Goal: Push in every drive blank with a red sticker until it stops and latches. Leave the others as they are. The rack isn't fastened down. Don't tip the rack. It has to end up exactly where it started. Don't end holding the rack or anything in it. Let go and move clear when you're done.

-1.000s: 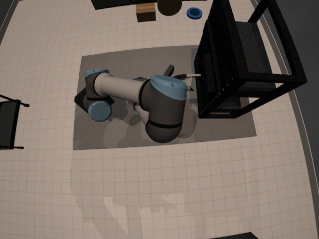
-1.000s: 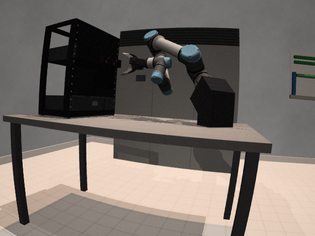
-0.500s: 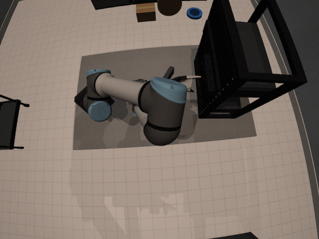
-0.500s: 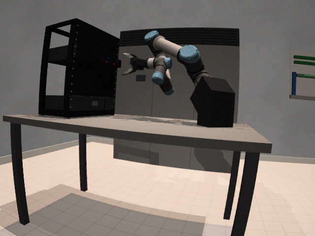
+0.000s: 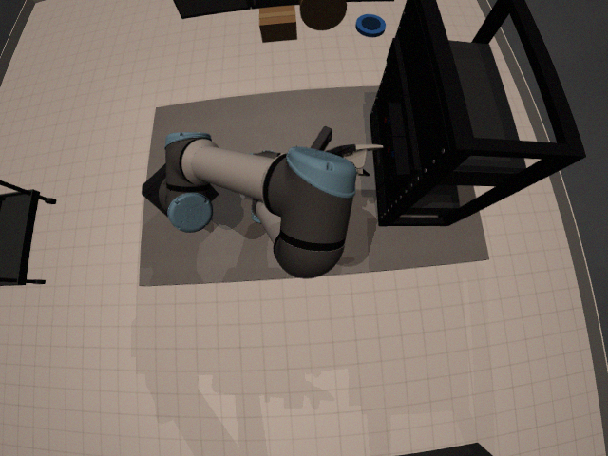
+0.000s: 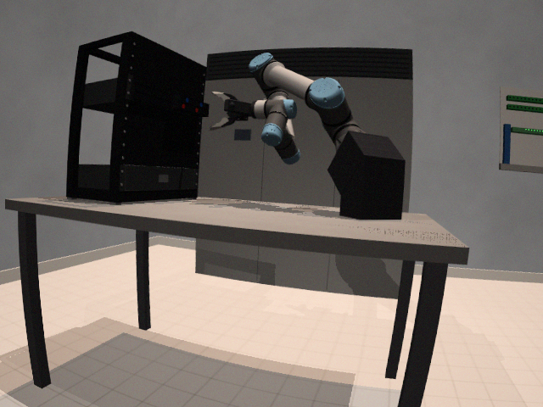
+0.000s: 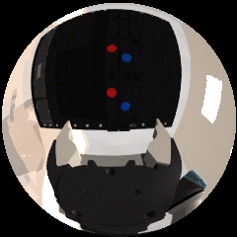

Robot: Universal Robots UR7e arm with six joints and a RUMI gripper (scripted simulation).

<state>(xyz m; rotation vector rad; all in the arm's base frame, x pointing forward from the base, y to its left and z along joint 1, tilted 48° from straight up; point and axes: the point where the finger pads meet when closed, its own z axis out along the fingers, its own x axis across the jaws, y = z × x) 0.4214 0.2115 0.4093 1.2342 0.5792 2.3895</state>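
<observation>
— How is the light behaving? 
— Soft and even, casting blocky grey shadows under the arm (image 5: 255,171) at the desk's middle. 
— And the rack (image 5: 442,123)? 
— Its front is reading almost pure black. The wrist view is bending at its round rim, and the floor tiles are curving in the top view.

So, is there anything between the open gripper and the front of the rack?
No. In the exterior view only open air separates the gripper from the rack, and its jaws hold nothing.
</observation>
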